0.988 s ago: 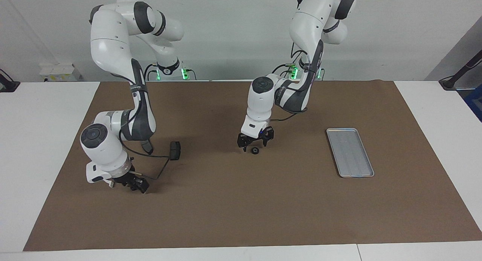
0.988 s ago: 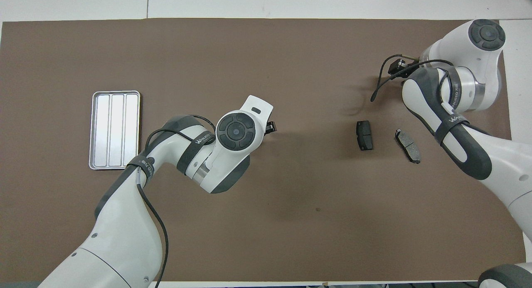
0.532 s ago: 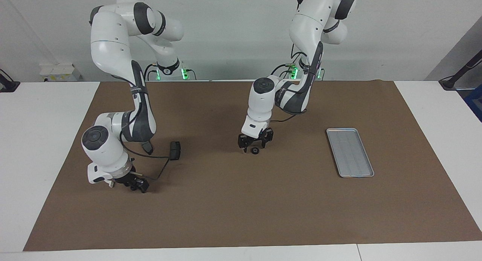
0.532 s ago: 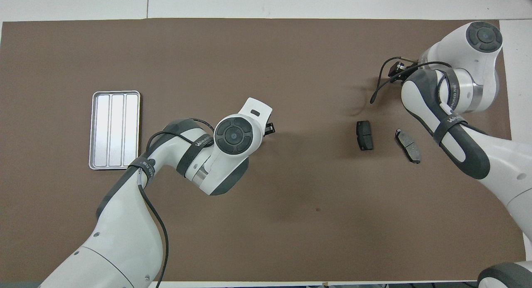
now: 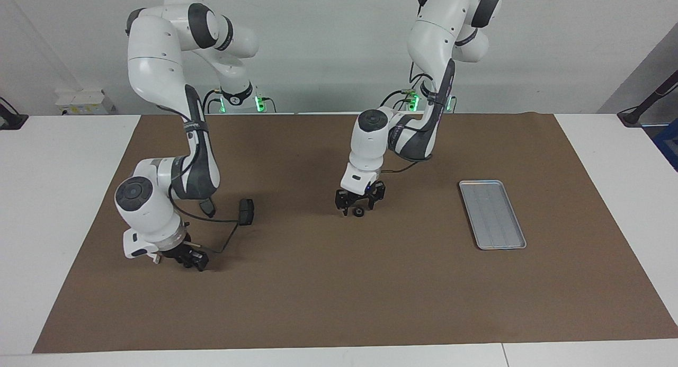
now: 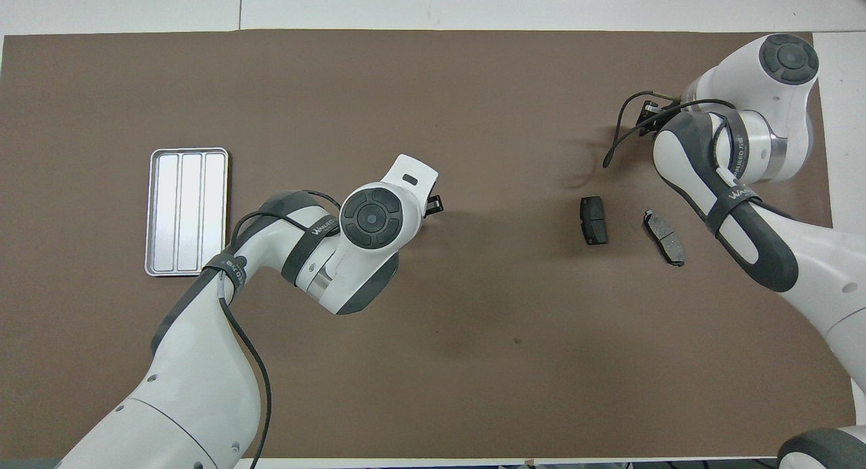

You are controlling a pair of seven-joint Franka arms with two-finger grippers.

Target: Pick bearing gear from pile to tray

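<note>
A small black round piece point(image 5: 358, 212) lies on the brown mat mid-table. My left gripper point(image 5: 360, 203) is low over it, fingers open and spread to either side; I cannot tell whether they touch it. In the overhead view the wrist hides the piece and only one finger point(image 6: 433, 204) shows. The silver tray point(image 5: 492, 214) lies empty toward the left arm's end, also seen in the overhead view point(image 6: 187, 212). Two dark grey brake pads point(image 6: 593, 220) point(image 6: 664, 228) lie toward the right arm's end. My right gripper point(image 5: 193, 260) hangs low over the mat there. The white half-ring bracket is out of view.
A brown mat point(image 5: 339, 303) covers most of the white table. One brake pad point(image 5: 246, 212) shows beside the right arm's forearm in the facing view; that arm partly hides the second pad. A black cable point(image 5: 222, 234) loops from the right wrist close to the pad.
My left wrist has shifted slightly toward the left arm's end, above the black round piece, which has not moved. The right arm has barely moved.
</note>
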